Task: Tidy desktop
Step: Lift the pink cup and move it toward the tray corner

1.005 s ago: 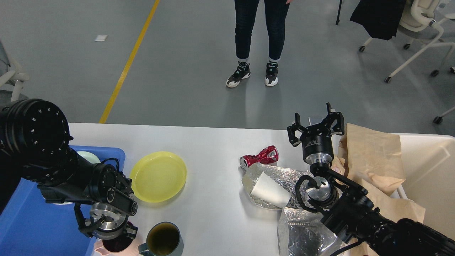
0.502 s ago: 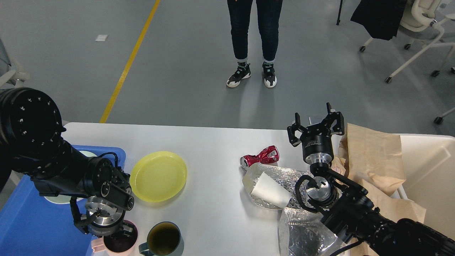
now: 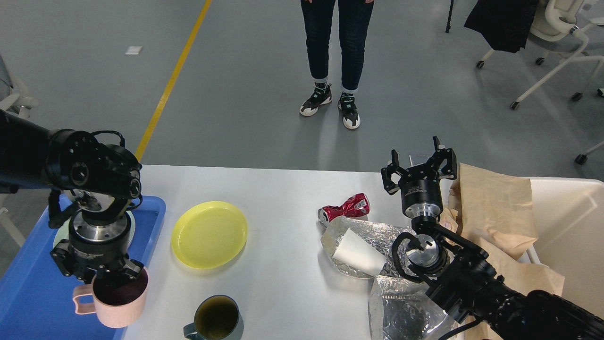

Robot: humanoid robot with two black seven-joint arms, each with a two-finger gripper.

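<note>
A large white desktop (image 3: pixel 283 189) was seen from above, filling the lower half of the view, with grey floor beyond its far edge. The left arm was bent in from the left edge and turned downward, so that the left gripper (image 3: pixel 106 276) pointed toward the near side. Its fingers were pinched on the rim of a pink mug (image 3: pixel 118 302), which was held over the boundary between a blue tray (image 3: pixel 28 302) and the desktop; whether the mug touched either could not be told. The right arm was raised from the lower right corner, its wrist level and pointing to the far side, and the right gripper (image 3: pixel 419 163) was held above the far right part of the desktop with its fingers spread apart and nothing between them. A yellow plate (image 3: pixel 209 234) was laid left of centre, a dark green mug (image 3: pixel 216 318) near the front edge, and a crushed red can (image 3: pixel 344 208) beside crumpled foil (image 3: pixel 363 236). Brown paper (image 3: pixel 490 208) was heaped at the right.
</note>
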